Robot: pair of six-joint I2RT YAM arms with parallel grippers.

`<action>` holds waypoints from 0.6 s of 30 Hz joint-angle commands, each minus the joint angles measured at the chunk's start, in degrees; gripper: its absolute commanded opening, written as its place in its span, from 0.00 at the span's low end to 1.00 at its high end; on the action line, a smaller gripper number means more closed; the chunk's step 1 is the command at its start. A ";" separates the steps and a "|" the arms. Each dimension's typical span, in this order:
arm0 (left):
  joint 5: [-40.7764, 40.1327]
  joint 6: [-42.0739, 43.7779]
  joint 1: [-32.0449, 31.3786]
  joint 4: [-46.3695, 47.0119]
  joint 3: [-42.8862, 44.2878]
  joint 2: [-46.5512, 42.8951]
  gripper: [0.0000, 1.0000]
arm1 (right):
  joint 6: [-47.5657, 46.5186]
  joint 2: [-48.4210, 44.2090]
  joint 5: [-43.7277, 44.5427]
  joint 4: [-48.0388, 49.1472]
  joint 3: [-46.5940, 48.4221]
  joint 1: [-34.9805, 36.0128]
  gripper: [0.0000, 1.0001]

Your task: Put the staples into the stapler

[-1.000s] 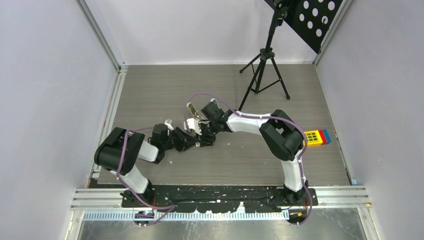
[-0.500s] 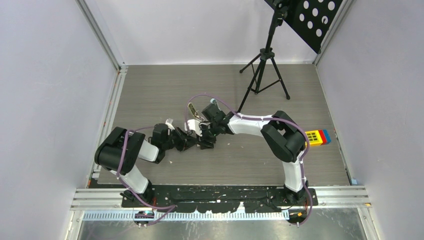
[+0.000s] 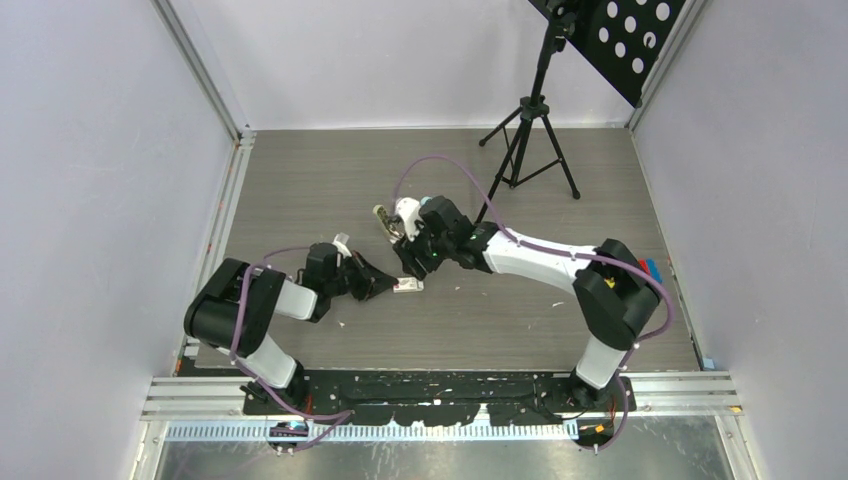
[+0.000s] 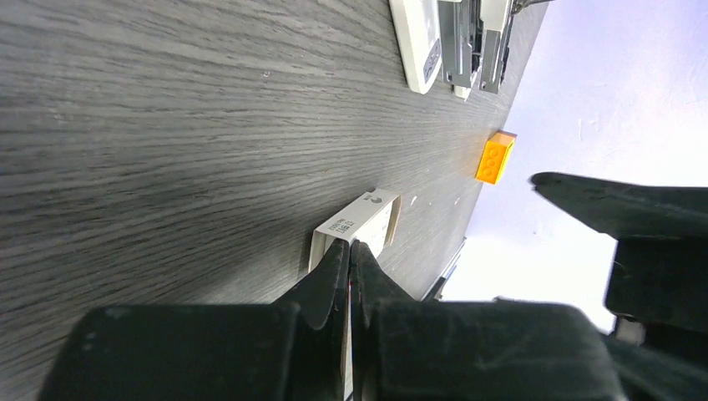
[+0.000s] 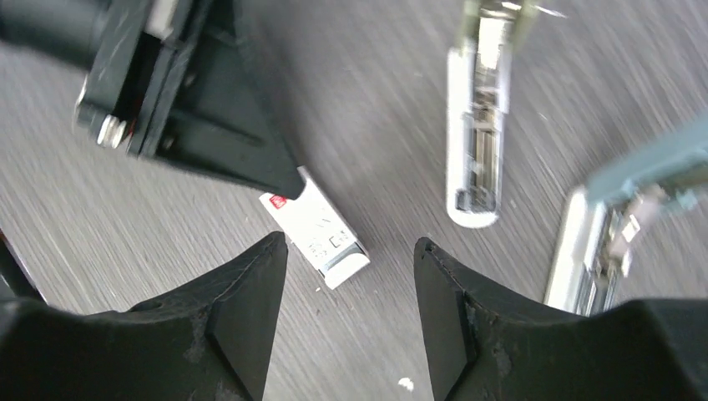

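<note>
One tiny flat white cardboard staple box [image 5: 321,230], with a red mark at one end, lies flat on the grey wood-grain tabletop [image 3: 300,190]. It is near the middle, in the gap between the ends of the two arms. Two staplers lie just beyond it, both swung open with their metal channels showing. The white stapler [image 5: 474,167] is nearer the box, and beside it is a second stapler [image 5: 584,251] with a teal upper arm. They lie apart from the box and from each other. One small orange plastic brick [image 4: 495,157] sits well off toward the right edge of the tabletop. One black tripod [image 3: 525,140] stands at the back.

There are two arms, each with one claw. The left arm lies low, its forearm stretched rightward close over the tabletop. The left claw [image 4: 350,251] is closed, its two black fingers pressed together with their tips right at the red-marked end of the box. Whether a thin flap is nipped between them cannot be told. The right arm rises from its base, bends at a high elbow on the right side and slopes leftward and down toward the middle of the tabletop. The right claw [image 5: 349,255] hangs above the box, pointing downward. It is open, its fingers spread wider than the box and touching nothing.
</note>
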 commanded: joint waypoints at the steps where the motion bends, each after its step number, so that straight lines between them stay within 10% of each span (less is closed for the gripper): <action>1: 0.25 3.96 -0.17 -5.26 1.20 -2.46 0.00 | 24.86 -4.27 16.19 -4.19 1.38 0.48 0.61; 18: 0.68 5.71 -0.17 -7.38 1.58 -3.52 0.00 | 41.43 -0.40 24.47 -4.57 -1.98 5.25 0.52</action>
